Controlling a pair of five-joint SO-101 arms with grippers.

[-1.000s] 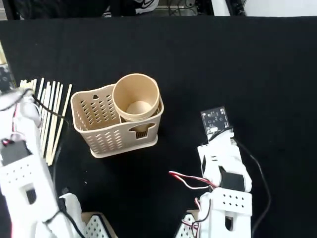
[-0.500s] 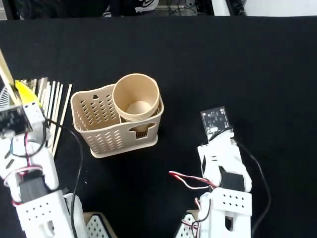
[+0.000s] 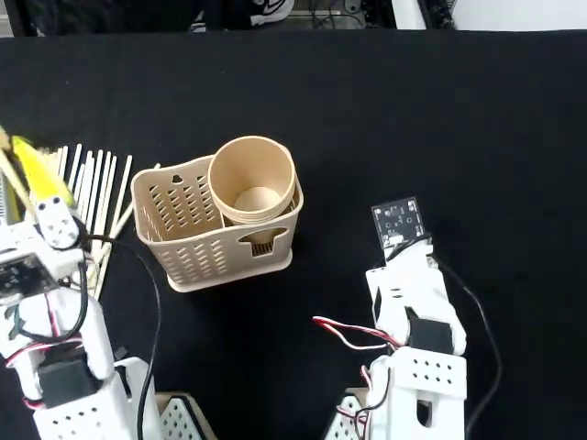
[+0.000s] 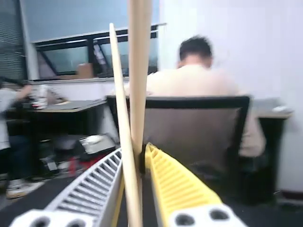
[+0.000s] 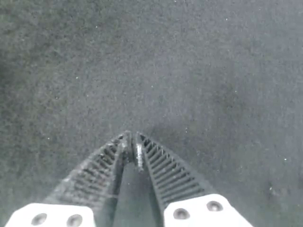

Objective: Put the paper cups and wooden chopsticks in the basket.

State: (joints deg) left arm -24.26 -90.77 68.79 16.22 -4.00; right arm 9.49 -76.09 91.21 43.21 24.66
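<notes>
Fingers (image 4: 175, 184) of my left gripper (image 4: 135, 150) are pinched on 2 chopsticks (image 4: 139, 71), one white finger and one yellow with the sticks between them. Both sticks run up past the fingertips, and the thinner one leans slightly against the thicker. From above, that gripper (image 3: 27, 170) sits at the left edge of the table (image 3: 440, 119), raised over the loose chopsticks (image 3: 96, 197), with the yellow finger on the basket side. The loose ones lie roughly parallel on the cloth, left of the basket (image 3: 183, 238). There are more than six, but they overlap and my arm covers part of them, so I can't give an exact count. The nearest one is just beside the basket's left wall. 1 basket, upright, between my two arms. 1 cup (image 3: 252, 179) mouth shows in it, standing upright in the end toward my right arm. The rim looks doubled, possibly nested cups, but I can't tell how many. Right gripper (image 5: 132, 142) has its tips pressed together on nothing, over bare black cloth. From above, that arm (image 3: 413, 312) is right of the basket and well apart from it.
</notes>
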